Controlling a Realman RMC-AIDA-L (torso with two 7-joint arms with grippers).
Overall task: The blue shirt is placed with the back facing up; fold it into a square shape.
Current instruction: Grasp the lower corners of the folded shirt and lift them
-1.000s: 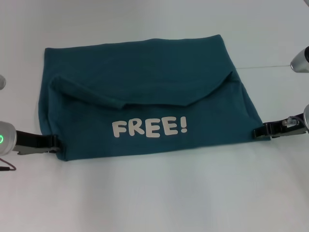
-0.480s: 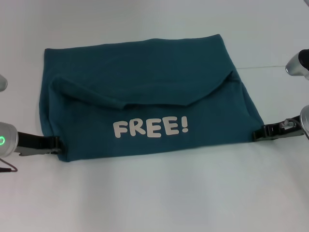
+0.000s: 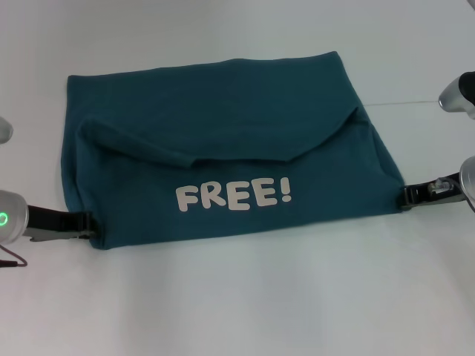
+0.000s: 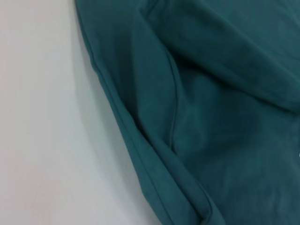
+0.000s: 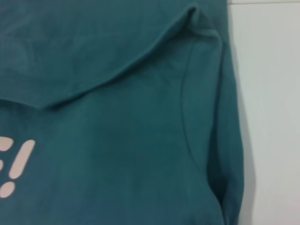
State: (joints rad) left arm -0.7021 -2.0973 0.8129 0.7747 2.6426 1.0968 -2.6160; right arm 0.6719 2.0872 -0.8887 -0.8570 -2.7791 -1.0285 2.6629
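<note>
The blue shirt (image 3: 223, 141) lies on the white table, folded into a wide rectangle. Its near flap is turned over and shows white "FREE!" lettering (image 3: 234, 196). My left gripper (image 3: 87, 225) reaches steeply down to the table at the flap's near left corner and pinches it. At the near right corner my right gripper (image 3: 408, 196) is closing on the cloth. The left wrist view shows the shirt's folded hem (image 4: 154, 164) against the table. In the right wrist view the shirt (image 5: 140, 117) fills most of the picture, with its folded side edge and an exclamation mark.
The white table (image 3: 237, 297) stretches on all sides of the shirt. A thin line (image 3: 401, 103) runs across it at the far right, near a grey part of the right arm (image 3: 460, 93).
Both grippers have shifted a little to the right, the right one more, and the near flap with its lettering has moved right with them. The shirt's far edge stays put.
</note>
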